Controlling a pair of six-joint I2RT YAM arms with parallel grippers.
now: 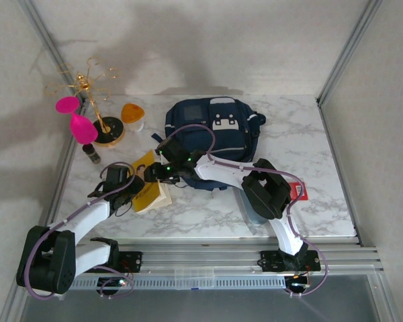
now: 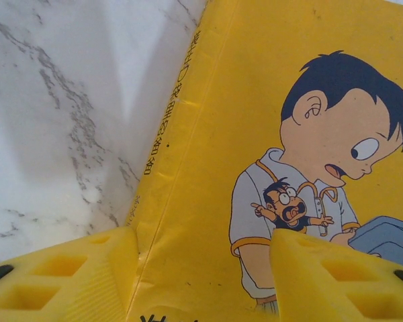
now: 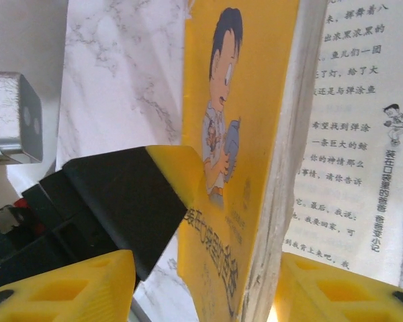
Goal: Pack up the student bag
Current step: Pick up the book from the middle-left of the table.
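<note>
Apparently a two-handed hold: left gripper (image 2: 205,238) and right gripper (image 3: 205,265) flanked a yellow book (image 1: 150,189).
Each had its jaws apart around the half-open book, probably to stand it on edge for the bag (image 1: 215,127), which lay just behind on the table (image 1: 242,215); whether either truly clamped it could not be told.

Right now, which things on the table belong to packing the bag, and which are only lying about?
For the job:
student bag
yellow book

Lying about:
gold jewellery stand
pink pieces
orange-topped cup
small dark bottle
</note>
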